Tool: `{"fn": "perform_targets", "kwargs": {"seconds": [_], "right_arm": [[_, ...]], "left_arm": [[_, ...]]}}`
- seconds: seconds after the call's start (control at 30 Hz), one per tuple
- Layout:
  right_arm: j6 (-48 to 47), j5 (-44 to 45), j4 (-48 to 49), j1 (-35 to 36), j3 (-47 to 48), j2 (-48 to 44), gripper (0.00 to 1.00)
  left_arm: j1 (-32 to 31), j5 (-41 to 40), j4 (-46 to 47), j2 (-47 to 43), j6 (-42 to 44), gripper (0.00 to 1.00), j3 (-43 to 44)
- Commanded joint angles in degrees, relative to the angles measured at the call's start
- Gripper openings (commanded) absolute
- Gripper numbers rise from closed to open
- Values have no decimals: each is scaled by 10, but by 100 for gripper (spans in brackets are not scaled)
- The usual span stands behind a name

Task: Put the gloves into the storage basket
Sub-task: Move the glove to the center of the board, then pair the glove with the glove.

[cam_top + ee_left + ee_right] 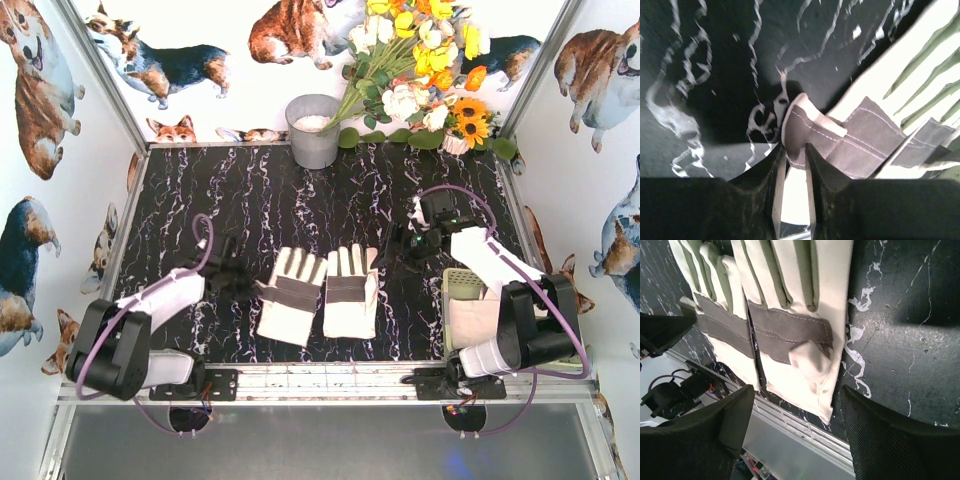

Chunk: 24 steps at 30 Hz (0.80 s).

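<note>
Two cream-white gloves with grey-olive fingers lie flat side by side mid-table, the left glove (290, 295) and the right glove (352, 290). My left gripper (240, 278) sits at the left glove's left edge. In the left wrist view it (795, 150) is shut on the glove's grey thumb (805, 135). My right gripper (402, 245) is open and empty, just right of the right glove. In the right wrist view it (796, 390) hangs over that glove's cuff (805, 375). The pale yellow-green storage basket (460, 278) stands at the right, partly hidden by the right arm, with cream fabric (470, 320) inside.
A grey metal bucket (313, 130) stands at the back centre, with a bunch of flowers (420, 70) to its right. An aluminium rail (330, 378) runs along the near table edge just below the glove cuffs. Printed walls close in both sides.
</note>
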Motion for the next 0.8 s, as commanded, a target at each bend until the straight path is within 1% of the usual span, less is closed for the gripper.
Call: {"fn": "perform_targets", "kwargs": {"seconds": [0.0, 0.1, 0.13, 0.2, 0.33, 0.43, 0.5, 0.6, 0.77], "right_arm": [[7, -14, 26, -2, -6, -14, 71], [6, -9, 23, -2, -7, -28, 71], [4, -8, 22, -2, -7, -31, 71], [4, -8, 22, -2, -6, -32, 71], [2, -14, 22, -2, -3, -28, 71], [-1, -13, 15, -2, 1, -26, 71], [-6, -3, -1, -2, 8, -20, 71], [-10, -2, -11, -1, 11, -11, 72], [-10, 24, -49, 14, 29, 13, 73]], "left_arm": [[-32, -24, 0, -44, -71, 28, -13], [-27, -44, 0, -73, -50, 47, -24], [-21, -39, 13, -77, -37, 51, -27], [-2, -14, 36, -69, -11, 54, -34], [29, 32, 67, -23, 39, 55, -32], [43, 66, 112, 4, 58, 54, -29], [47, 83, 132, 25, 66, 53, -27], [49, 90, 131, 52, 82, 49, -20], [49, 107, 131, 61, 84, 43, -28]]}}
